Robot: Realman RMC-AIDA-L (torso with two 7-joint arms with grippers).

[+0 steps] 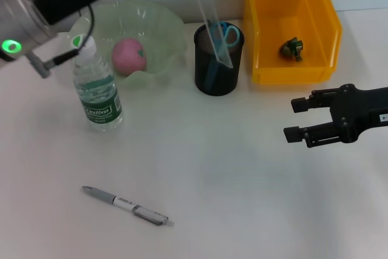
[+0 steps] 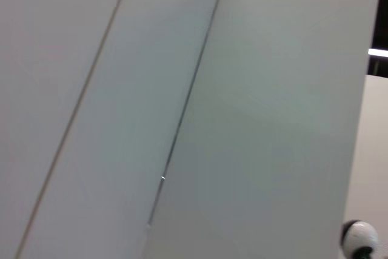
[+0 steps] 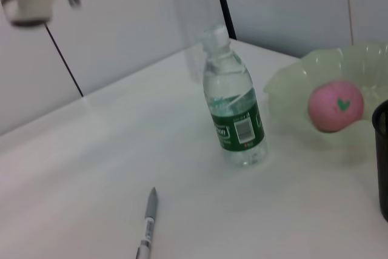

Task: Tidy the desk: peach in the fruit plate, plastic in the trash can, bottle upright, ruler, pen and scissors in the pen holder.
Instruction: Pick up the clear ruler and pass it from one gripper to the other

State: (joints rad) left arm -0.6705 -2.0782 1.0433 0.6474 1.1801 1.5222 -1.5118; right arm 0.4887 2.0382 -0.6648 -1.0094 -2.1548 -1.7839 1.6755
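With the pen left on the desk at seven o'clock, the open, empty right pincer should straddle its barrel crosswise; the left pincer's state is unseen.

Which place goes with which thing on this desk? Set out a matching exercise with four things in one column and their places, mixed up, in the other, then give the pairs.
Things:
1. peach
2. pen
3. scissors
4. bottle

Places:
A. lying flat on the bare desk
B. in the black mesh pen holder
C. in the pale green fruit plate
D. standing upright beside the fruit plate

Pairs: 1-C, 2-A, 3-B, 4-D
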